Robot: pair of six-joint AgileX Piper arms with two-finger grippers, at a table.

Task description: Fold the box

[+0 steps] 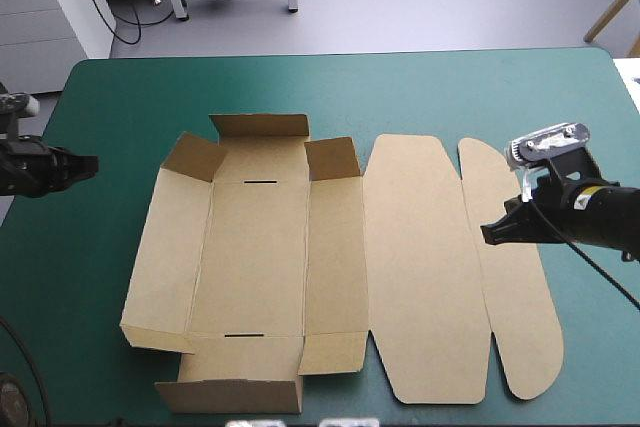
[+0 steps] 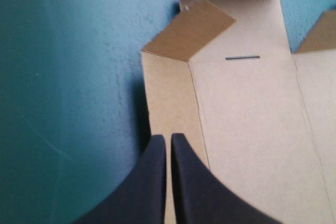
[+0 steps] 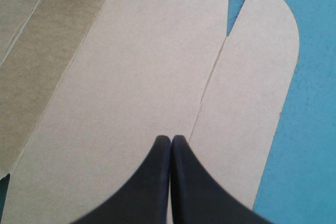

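The left gripper (image 2: 168, 136) and right gripper (image 3: 171, 137) each have two broad black fingers (image 2: 149, 182) curved like fins. The right arm's black casing (image 1: 605, 219) bears a yellow mark (image 1: 597, 190).

fingers (image 3: 153, 182) together — above flat box (image 3: 131, 66)

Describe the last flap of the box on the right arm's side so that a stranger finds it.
On the teal-green table lies the brown box, a cut sheet with low walls raised at its left. Follow the sheet to its right end, past the broad flat lid panel. The flap is the last strip: narrow, flat, both ends rounded.
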